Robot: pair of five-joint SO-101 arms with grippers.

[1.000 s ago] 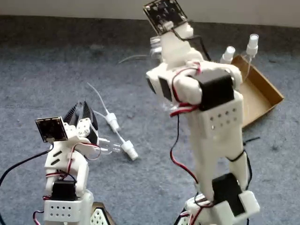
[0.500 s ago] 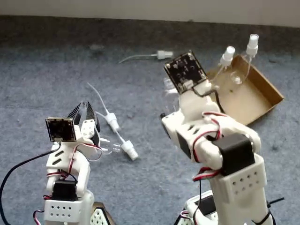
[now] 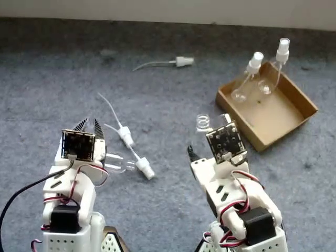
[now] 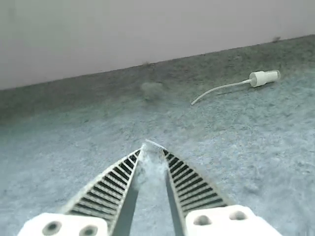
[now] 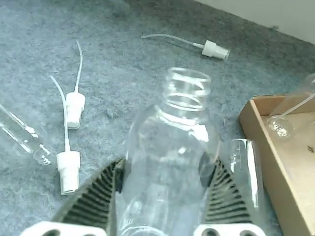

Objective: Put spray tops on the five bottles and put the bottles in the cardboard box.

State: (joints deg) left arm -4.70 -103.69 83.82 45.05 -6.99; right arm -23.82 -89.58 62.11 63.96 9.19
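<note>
Greys, tan, white and clear plastic.
The surface [image 3: 63,79] is mottled blue-grey carpet, and the cardboard box [image 3: 278,115] is plain tan-brown. The bottles [image 5: 170,152] are colourless and transparent, the spray tops [image 3: 184,61] white with pale tubes. The arms [image 3: 71,191] are white with black motors and red and black wires; their fingers [image 5: 93,199] are black and ribbed.

Soft, even light; shadows faint, source unclear.

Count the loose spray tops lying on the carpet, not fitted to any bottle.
3. One spray top lies alone, far back; two more lie close together beside the lying bottle. Others may be hidden.
</note>
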